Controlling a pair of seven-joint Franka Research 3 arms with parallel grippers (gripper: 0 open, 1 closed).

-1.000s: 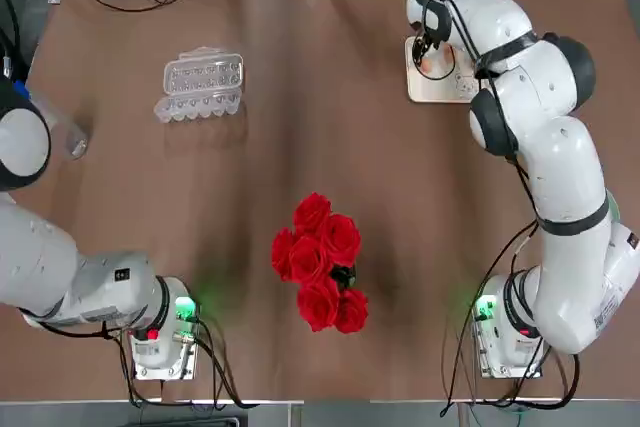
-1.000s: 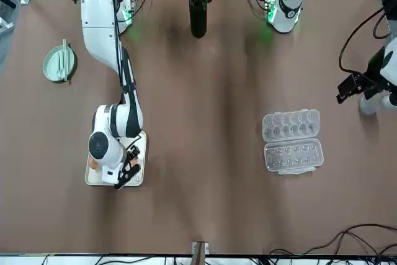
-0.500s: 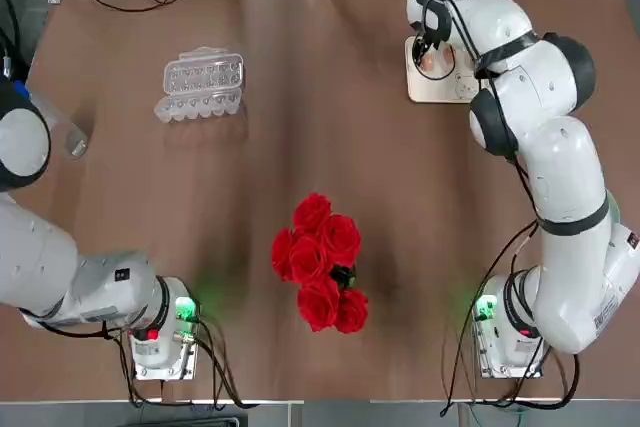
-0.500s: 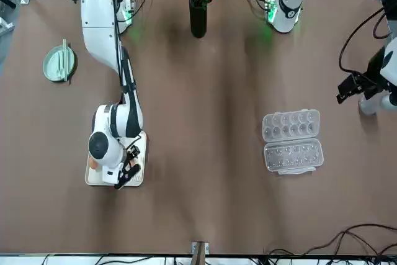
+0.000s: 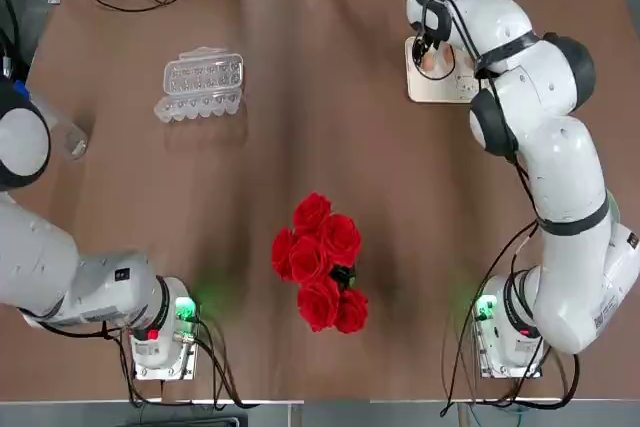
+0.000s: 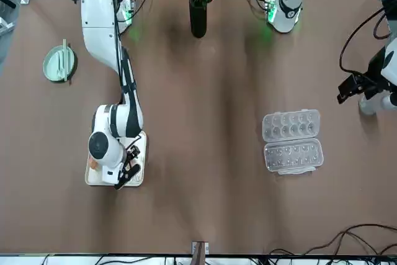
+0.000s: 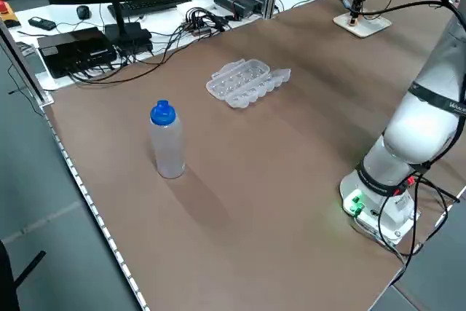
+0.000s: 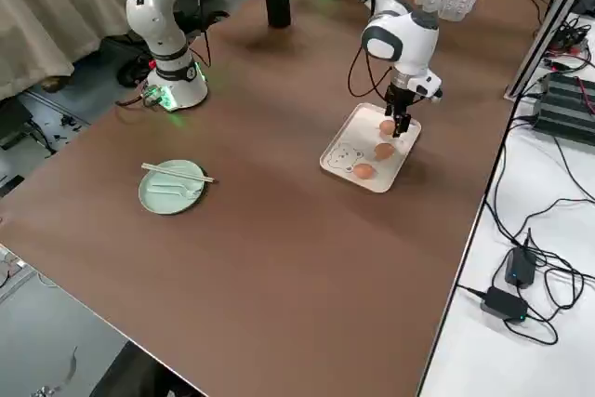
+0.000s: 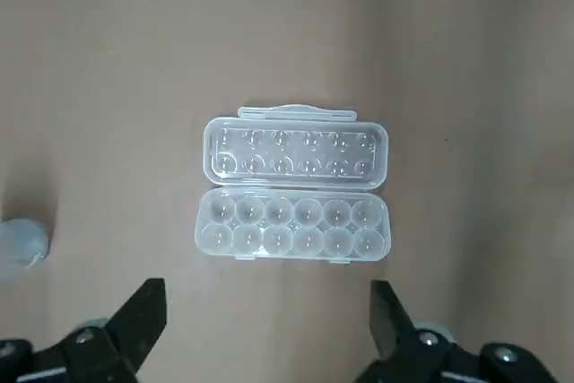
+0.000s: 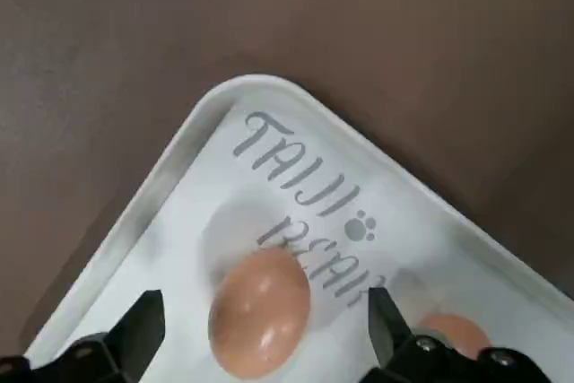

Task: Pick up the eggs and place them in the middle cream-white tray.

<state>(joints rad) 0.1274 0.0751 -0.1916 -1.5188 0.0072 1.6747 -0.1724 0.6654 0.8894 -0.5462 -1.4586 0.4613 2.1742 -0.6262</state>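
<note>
- Change over the last second: none seen. Both arms kept still, and nothing on the worktop [image 5: 300, 147] shifted.
- Right end effector [image 8: 401, 123]: poised just above the middle cream-white tray [image 8: 346, 140], fingers [image 10: 134, 329] spread wide and empty, with an egg lying between and below them.
- Eggs [image 8: 376, 150]: three orange-brown ovals, all resting inside the tray in a row, apart from one another. Judged: the placing looked complete, the last egg apparently released, and only withdrawal remained.
- Left end effector [image 9: 267, 329]: idle and raised at the robot's left, open and empty, looking down on the carton.
- Clear egg carton [image 5: 201, 84]: lid folded open, every cup empty.
- Pale green plate [image 6: 59, 63]: held chopsticks and a spoon, no egg.
- Other stock: blue-capped bottle [image 7: 167, 140]; vase of red roses [image 5: 320, 262].
</note>
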